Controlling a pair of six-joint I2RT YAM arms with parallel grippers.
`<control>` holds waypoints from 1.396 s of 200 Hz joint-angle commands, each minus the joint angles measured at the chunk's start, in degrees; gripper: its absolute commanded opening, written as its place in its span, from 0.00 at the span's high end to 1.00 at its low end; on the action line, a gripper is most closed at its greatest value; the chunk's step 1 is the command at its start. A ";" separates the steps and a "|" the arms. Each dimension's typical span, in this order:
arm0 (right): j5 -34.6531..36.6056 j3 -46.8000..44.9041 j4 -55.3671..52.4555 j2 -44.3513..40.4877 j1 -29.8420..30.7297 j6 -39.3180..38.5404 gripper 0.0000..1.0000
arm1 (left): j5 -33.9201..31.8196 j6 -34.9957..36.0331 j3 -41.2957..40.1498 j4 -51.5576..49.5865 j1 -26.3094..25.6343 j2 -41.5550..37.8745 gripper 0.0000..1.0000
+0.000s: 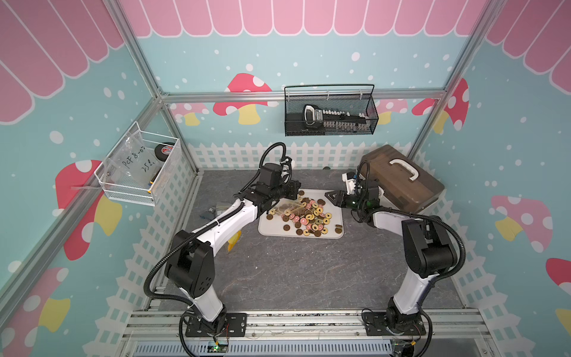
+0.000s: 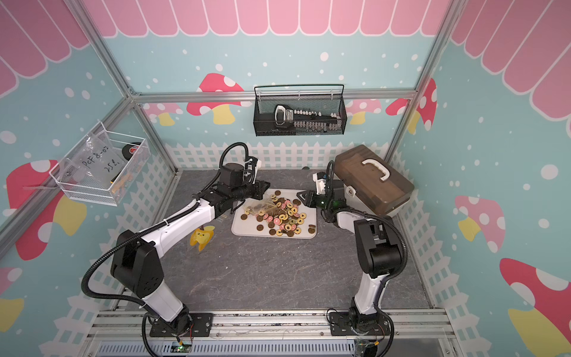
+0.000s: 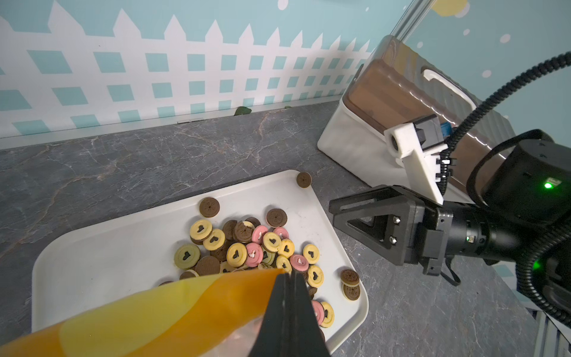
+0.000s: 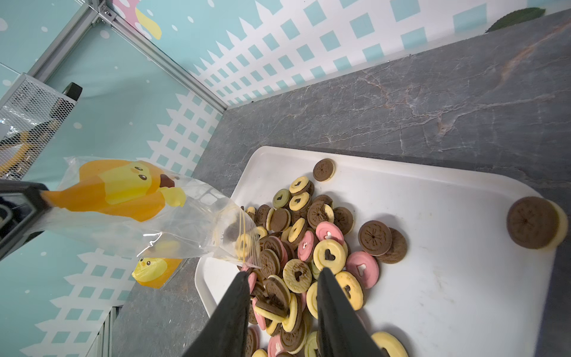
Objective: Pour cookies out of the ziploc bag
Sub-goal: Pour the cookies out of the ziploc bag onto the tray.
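A clear ziploc bag (image 4: 139,201) printed with a yellow duck hangs tilted, its mouth down on the cookie pile. My left gripper (image 3: 289,275) is shut on the bag's (image 3: 170,306) raised corner. The cookies (image 1: 309,216) (image 2: 284,216), brown, yellow, pink and green discs, lie heaped on a white tray (image 1: 272,228) (image 2: 244,228); one or two still show inside the bag's mouth (image 4: 241,238). My right gripper (image 4: 282,272) is open well above the tray's right side, away from the bag's mouth, with nothing gripped. In both top views it (image 1: 332,196) (image 2: 304,196) sits at the tray's far right corner.
A brown-lidded box with a white handle (image 1: 401,182) (image 3: 370,123) stands close behind my right arm. A yellow duck-printed item (image 2: 202,236) lies on the table under my left arm. One cookie (image 3: 303,179) rests on the tray's far rim. Wire baskets (image 1: 330,111) (image 1: 139,167) hang on the walls.
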 commanded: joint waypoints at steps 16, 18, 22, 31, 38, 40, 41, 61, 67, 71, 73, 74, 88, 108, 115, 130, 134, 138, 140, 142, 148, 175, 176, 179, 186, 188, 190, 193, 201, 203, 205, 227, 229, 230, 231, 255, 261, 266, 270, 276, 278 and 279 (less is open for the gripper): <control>-0.13 -0.91 1.60 -1.70 -0.39 0.50 0.64 | 1.07 -0.11 0.38 1.22 0.02 -1.39 1.00; -0.10 -0.91 1.57 -1.68 -0.39 0.45 0.64 | 1.05 -0.11 0.33 1.23 0.02 -1.42 1.00; -0.02 -0.91 1.57 -1.70 -0.40 0.49 0.64 | 1.05 -0.15 0.23 1.31 0.02 -1.60 1.00; -0.06 -0.89 1.49 -1.70 -0.41 0.50 0.64 | 1.04 -0.20 0.06 1.33 0.02 -1.88 1.00; 0.05 -0.91 1.41 -1.70 -0.40 0.36 0.64 | 1.05 -0.20 -0.07 1.44 -0.03 -2.17 1.00; 0.01 -0.91 1.41 -1.70 -0.40 0.40 0.64 | 1.05 -0.20 -0.07 1.46 -0.06 -2.32 1.00; 0.02 -0.91 1.36 -1.70 -0.40 0.40 0.64 | 1.05 -0.20 -0.07 1.48 -0.07 -2.36 1.00; 0.07 -0.99 1.42 -1.87 -0.42 0.28 0.64 | 1.00 -0.37 -0.16 0.91 -0.16 -3.50 1.00; 0.03 -0.98 1.44 -1.88 -0.42 0.23 0.64 | 0.84 -0.37 -0.25 0.59 -0.29 -4.13 1.00; 0.05 -0.99 1.43 -1.95 -0.39 0.23 0.63 | 0.64 -0.37 -0.32 0.42 -0.40 -4.51 1.00; 0.03 -0.98 1.41 -1.96 -0.44 0.23 0.63 | 0.51 -0.37 -0.33 0.37 -0.48 -4.70 1.00; 0.03 -0.99 1.41 -1.96 -0.42 0.23 0.63 | 0.47 -0.37 -0.33 0.27 -0.50 -4.82 1.00; 0.14 -1.03 1.43 -1.95 -0.41 0.15 0.63 | -0.26 -0.37 -0.04 -0.82 -0.90 -6.35 1.00; 0.12 -1.09 1.46 -1.96 -0.41 0.14 0.63 | -0.69 -0.37 0.66 -2.74 -1.62 -8.30 1.00; 0.12 -1.09 1.44 -1.97 -0.46 0.14 0.63 | -1.04 -0.37 0.93 -3.48 -1.98 -8.84 1.00; 0.23 -1.09 1.42 -1.98 -0.39 0.14 0.63 | -1.97 -0.46 1.65 -4.94 -2.46 -9.64 1.00; 0.21 -1.09 1.46 -1.97 -0.40 0.12 0.63 | -2.17 -0.46 1.81 -5.28 -2.61 -9.75 1.00; 0.22 -1.13 1.42 -1.96 -0.40 0.14 0.63 | -2.28 -0.46 1.94 -5.48 -2.70 -9.78 1.00; 0.21 -1.17 1.41 -1.94 -0.42 0.14 0.63 | -2.33 -0.46 2.01 -5.56 -2.71 -9.84 1.00; 0.21 -1.17 1.41 -1.94 -0.42 0.10 0.63 | -2.43 -0.46 2.03 -5.74 -2.71 -9.86 1.00; 0.20 -1.17 1.45 -2.03 -0.45 0.14 0.63 | -2.70 -0.46 2.06 -5.89 -2.71 -9.79 1.00; 0.29 -1.26 1.46 -2.05 -0.42 0.05 0.63 | -3.49 -0.45 2.30 -7.04 -2.70 -9.08 1.00; 0.29 -1.26 1.46 -2.05 -0.45 0.05 0.63 | -3.46 -0.46 2.30 -7.08 -2.70 -9.08 1.00; 0.29 -1.26 1.45 -2.10 -0.45 0.06 0.63 | -3.44 -0.60 2.30 -7.04 -2.71 -9.01 1.00; 0.42 -1.26 1.41 -2.14 -0.41 0.06 0.63 | -3.27 -0.85 2.21 -7.13 -2.74 -9.07 1.00; 0.41 -1.26 1.41 -2.12 -0.44 0.03 0.63 | -3.20 -0.89 2.26 -7.19 -2.78 -9.12 1.00; 0.34 -1.26 1.50 -2.13 -0.41 0.05 0.63 | -3.18 -0.96 2.22 -7.24 -2.79 -9.15 1.00; 0.43 -1.26 1.44 -2.14 -0.45 0.01 0.63 | -3.09 -1.03 2.17 -7.34 -2.84 -9.24 1.00; 0.39 -1.26 1.45 -2.21 -0.46 -0.03 0.63 | -3.16 -1.28 2.16 -7.83 -2.97 -9.49 1.00; 0.38 -1.26 1.42 -2.22 -0.41 -0.08 0.63 | -3.17 -1.33 2.20 -8.06 -3.04 -9.57 1.00; 0.38 -1.26 1.37 -2.23 -0.42 -0.04 0.64 | -3.17 -1.45 2.21 -8.25 -3.05 -9.64 1.00; 0.47 -1.35 1.42 -2.31 -0.48 -0.13 0.65 | -3.85 -2.75 1.85 -10.65 -3.64 -10.84 1.00; 0.49 -1.35 1.41 -2.27 -0.46 -0.12 0.65 | -3.87 -2.88 1.79 -10.86 -3.71 -10.95 1.00; 0.48 -1.35 1.50 -2.29 -0.43 -0.12 0.65 | -3.91 -2.95 1.74 -10.92 -3.74 -11.02 1.00; 0.47 -1.35 1.41 -2.30 -0.41 -0.12 0.65 | -3.89 -3.02 1.71 -10.95 -3.75 -11.15 1.00; 0.47 -1.35 1.45 -2.31 -0.44 -0.12 0.66 | -4.34 -3.62 0.74 -13.43 -4.99 -12.90 1.00; 0.48 -1.33 1.46 -2.38 -0.44 -0.13 0.66 | -4.67 -3.63 0.48 -14.05 -5.46 -13.48 1.00; 0.53 -1.44 1.46 -2.39 -0.46 -0.13 0.66 | -4.96 -3.69 0.17 -14.43 -5.88 -14.03 1.00; 0.50 -1.44 1.42 -2.40 -0.43 -0.16 0.66 | -5.16 -3.69 -0.08 -14.63 -6.25 -14.51 1.00; 0.48 -1.44 1.42 -2.36 -0.48 -0.19 0.66 | -5.56 -3.84 -0.39 -15.07 -6.74 -15.04 1.00; 0.47 -1.44 1.45 -2.39 -0.44 -0.14 0.66 | -5.70 -3.88 -0.48 -15.17 -6.90 -15.29 1.00; 0.51 -1.44 1.43 -2.40 -0.42 -0.17 0.66 | -5.75 -3.88 -0.54 -15.23 -7.00 -15.48 1.00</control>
